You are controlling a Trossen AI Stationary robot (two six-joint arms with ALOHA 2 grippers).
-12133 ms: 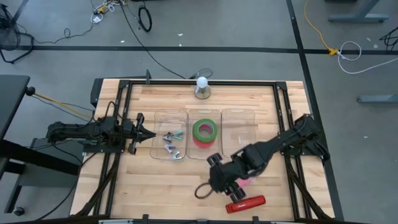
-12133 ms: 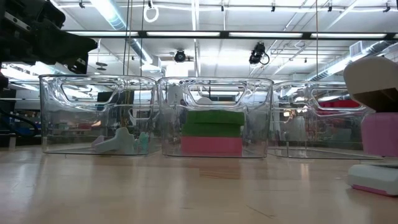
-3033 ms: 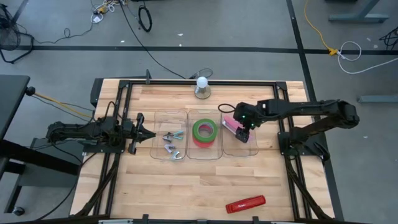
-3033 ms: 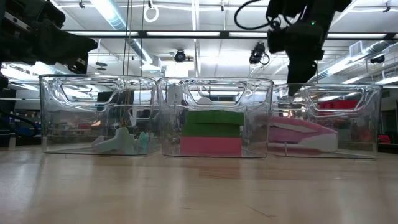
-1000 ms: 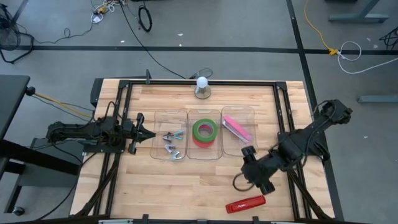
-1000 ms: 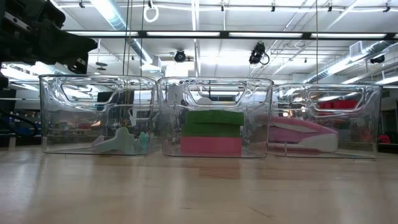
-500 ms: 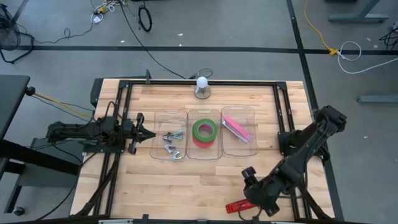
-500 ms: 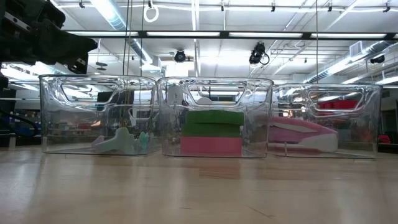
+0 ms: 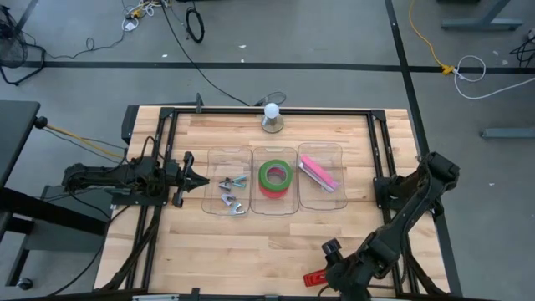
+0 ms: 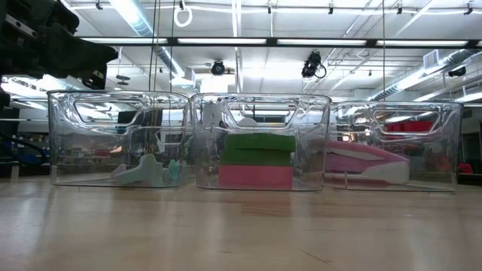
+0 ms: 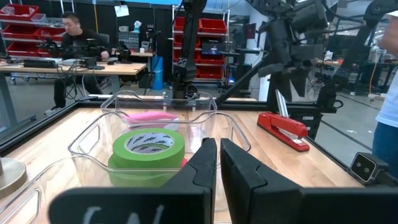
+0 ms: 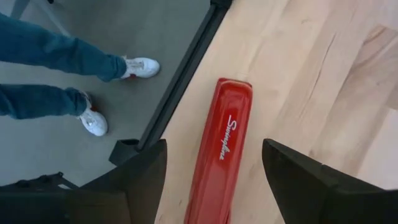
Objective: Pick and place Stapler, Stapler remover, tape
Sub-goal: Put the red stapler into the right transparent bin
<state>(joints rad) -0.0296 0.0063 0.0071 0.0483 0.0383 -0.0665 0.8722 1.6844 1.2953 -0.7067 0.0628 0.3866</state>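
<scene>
Your red stapler (image 12: 222, 149) lies flat at the surface's (image 9: 251, 242) front edge, about 5 o'clock from the three clear bins. The right gripper (image 12: 214, 180) hangs directly over it, fingers spread wide on either side, not touching. The tape (image 9: 276, 176) sits in the middle bin (image 9: 273, 206), a pink stapler (image 9: 318, 171) in the bin at its 3 o'clock. The left gripper (image 9: 191, 178) waits at 9 o'clock of the bins, fingers pressed together.

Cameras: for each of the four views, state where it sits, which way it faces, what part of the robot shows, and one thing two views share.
High: overhead, facing straight down; both arms show.
Low: table height, facing level at three bins; a dark arm part shows top left.
Left wrist: on the left arm, facing the tape; left gripper shut.
Right wrist: on the right arm, facing down at the red stapler; right gripper open.
Shared: tape in high and left wrist.
</scene>
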